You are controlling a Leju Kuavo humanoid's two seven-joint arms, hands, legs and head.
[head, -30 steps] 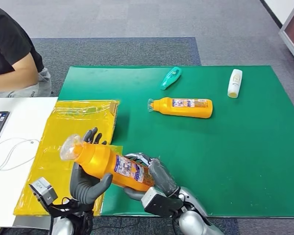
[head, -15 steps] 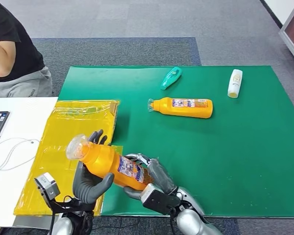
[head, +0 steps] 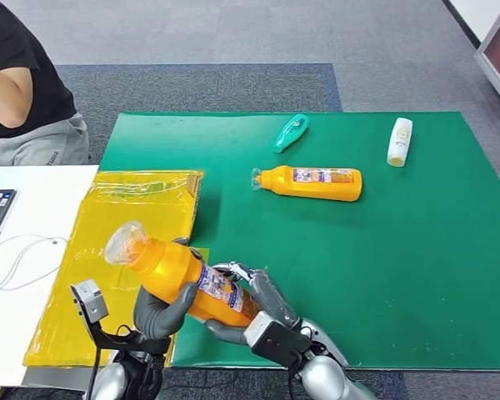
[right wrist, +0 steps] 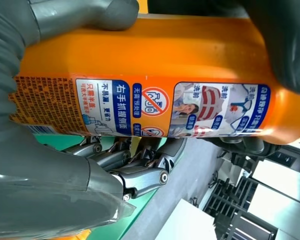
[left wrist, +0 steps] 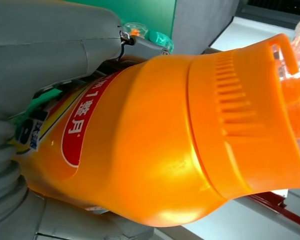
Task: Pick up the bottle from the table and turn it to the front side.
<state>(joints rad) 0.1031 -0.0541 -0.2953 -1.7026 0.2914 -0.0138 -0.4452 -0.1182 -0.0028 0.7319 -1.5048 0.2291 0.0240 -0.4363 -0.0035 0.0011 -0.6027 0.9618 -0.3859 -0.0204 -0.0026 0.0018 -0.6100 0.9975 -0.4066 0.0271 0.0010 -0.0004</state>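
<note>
The orange plastic bottle with a clear cap and a printed label (head: 184,279) is held above the near edge of the green table mat (head: 386,275), tilted, with its cap pointing up and to the left. The left hand (head: 159,312) grasps its upper body from below, fingers wrapped around it. The right hand (head: 260,304) grasps its base end. Beside them lies a yellow plastic sheet (head: 109,217). Further on the mat lie a second orange bottle (head: 310,182), a teal bottle (head: 290,132) and a white bottle (head: 399,141).

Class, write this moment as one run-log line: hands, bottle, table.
left hand: grips orange bottle | right hand: holds its base | bottle: lifted, tilted, cap up-left | green mat: three bottles lying
</note>
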